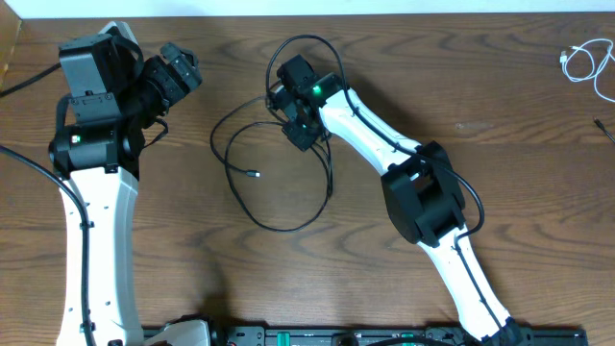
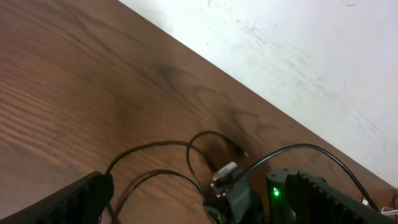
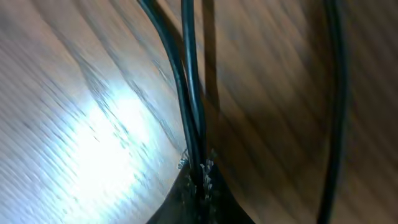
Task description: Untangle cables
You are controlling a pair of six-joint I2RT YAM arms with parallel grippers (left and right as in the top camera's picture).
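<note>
The black cable [image 1: 279,227] lies in loose loops at the table's middle, one small plug [image 1: 255,175] inside the loop. My right gripper [image 1: 294,117] is down at the top of the loops. In the right wrist view its jaws [image 3: 199,182] are shut on two black cable strands [image 3: 189,93]. The white cable [image 1: 579,63] lies coiled apart at the far right back. My left gripper [image 1: 181,71] is open and empty, above the table left of the loops. The left wrist view shows the black cable [image 2: 149,146] and the right gripper [image 2: 229,182] on it.
The table's back edge meets a white surface [image 2: 298,56] close behind the loops. A small dark item [image 1: 603,127] lies at the right edge. The right arm's own thick cable [image 1: 322,48] arches over its wrist.
</note>
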